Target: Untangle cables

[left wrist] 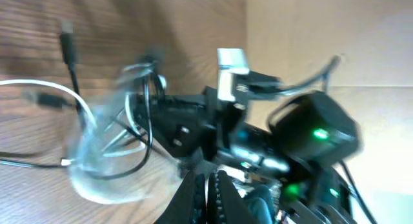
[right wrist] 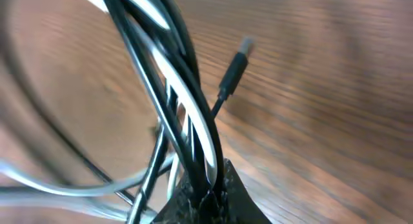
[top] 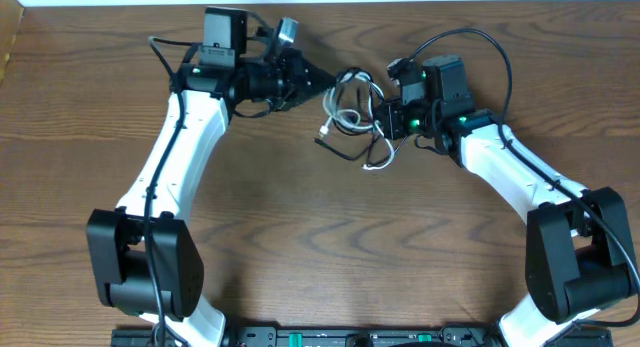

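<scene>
While the cables [top: 352, 115] lie knotted at 12 o'clock | right gripper [right wrist: 205, 193] pinches both | left gripper [left wrist: 206, 188] closed, apparently empty | limp, light: grasp near plug [right wrist: 244, 46]

Smooth, glossy black cable [right wrist: 231, 79] and white cable [right wrist: 193, 108] on matt wood-grain table [right wrist: 335, 88].

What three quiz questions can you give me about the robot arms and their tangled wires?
1. True or false: the right gripper is clamped on the cables.
2. Pick one: the two cables are A) black and white, B) red and blue, C) green and yellow.
3. Fill in: seen from above, the cables lie ___ the left gripper and the right gripper.

Key: 1 true; 2 A; 3 between.
</scene>
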{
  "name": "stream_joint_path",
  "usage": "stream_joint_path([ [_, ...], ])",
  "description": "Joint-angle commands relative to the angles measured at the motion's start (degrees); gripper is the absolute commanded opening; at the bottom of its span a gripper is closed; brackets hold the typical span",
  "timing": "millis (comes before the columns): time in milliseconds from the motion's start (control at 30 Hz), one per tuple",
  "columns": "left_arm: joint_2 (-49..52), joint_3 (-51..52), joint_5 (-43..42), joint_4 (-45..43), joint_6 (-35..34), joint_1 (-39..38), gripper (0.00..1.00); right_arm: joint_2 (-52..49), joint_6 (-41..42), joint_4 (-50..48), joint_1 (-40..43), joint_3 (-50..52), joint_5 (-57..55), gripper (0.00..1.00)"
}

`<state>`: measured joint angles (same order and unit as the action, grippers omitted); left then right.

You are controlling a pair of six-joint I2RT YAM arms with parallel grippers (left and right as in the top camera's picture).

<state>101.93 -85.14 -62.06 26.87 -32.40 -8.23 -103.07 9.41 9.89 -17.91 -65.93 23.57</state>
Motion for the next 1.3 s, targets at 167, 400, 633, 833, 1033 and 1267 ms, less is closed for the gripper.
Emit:
stream_joint_path([
  [167,-7.0,-0.1,-4.0,-0.2,1.0,0.9,0.07,0.7,-2.9,2.3,-0.1,-0.4,-14.5,0.01],
  [400,-10.6,-0.1,20.7,11.0,3.0,-0.1,0.16,0.7,-2.6,2.3,0.0,-0.4,-10.9,0.01],
  [633,-9.8,-0.1,38.8,20.0,3.0,-6.2,0.54,0.7,-2.6,1.1,-0.2,-0.4,2.6,0.01],
  [833,-8.7,-0.1,45.5,18.8,2.1,-11.5,0.54,0.7,-2.3,0.4,-0.7,-0.4,5.5,0.01],
  [1033,-5.6,0.0,49.9,19.1,-1.3,-15.8,0.54,0.7,1.0,-0.1,-0.9,-0.4,5.5,0.01],
  [1267,0.4,0.0,52.7,17.8,-2.9,-17.9,0.54,0.7,1.3,-0.2,-0.9,-0.4,5.5,0.01],
])
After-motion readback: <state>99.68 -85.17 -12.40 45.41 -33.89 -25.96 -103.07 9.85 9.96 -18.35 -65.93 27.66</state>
